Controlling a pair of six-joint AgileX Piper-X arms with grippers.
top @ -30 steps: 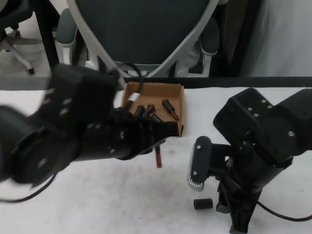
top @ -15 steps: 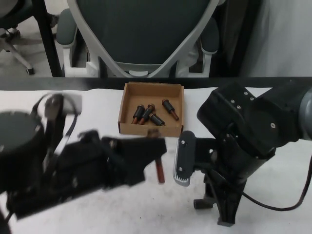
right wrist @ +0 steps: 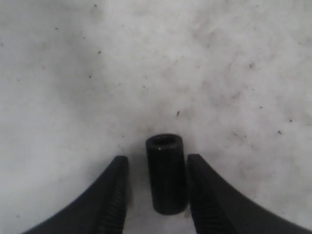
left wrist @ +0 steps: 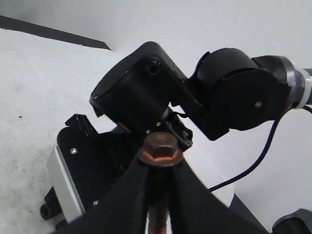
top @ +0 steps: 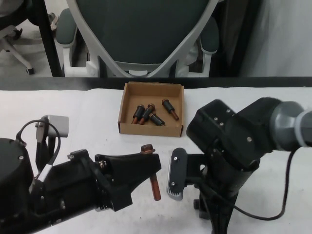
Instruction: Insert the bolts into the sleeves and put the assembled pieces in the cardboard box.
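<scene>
The step in hand appears to be the pick-up of the last loose sleeve, while the matching bolt waits in the other arm. The left gripper (left wrist: 158, 170) is pinched on the shank of a copper-coloured bolt (top: 154, 184), just under its hexagonal head. The bolt hangs head up and a little tilted above the bench (top: 97, 122), between the two arms and on the near side of the cardboard box (top: 150, 129). The right gripper (right wrist: 158, 159) points down at the bench with its fingers (right wrist: 114, 195) spread. The black sleeve (right wrist: 166, 173) lies on its side between them, toward the near edge of the bench, with its open bore facing away from the wrist. It is close to both pads, but a clear gap shows only on the left side. The box stands near the far edge of the bench, about the middle, and four assembled pieces (top: 146, 113) already lie inside it. The next move probably calls for closing the right fingers squarely on the sleeve so that it does not roll. It must then be lifted and turned until its bore lines up with the tip of the bolt. The bore looks narrow, so the alignment must be careful.
</scene>
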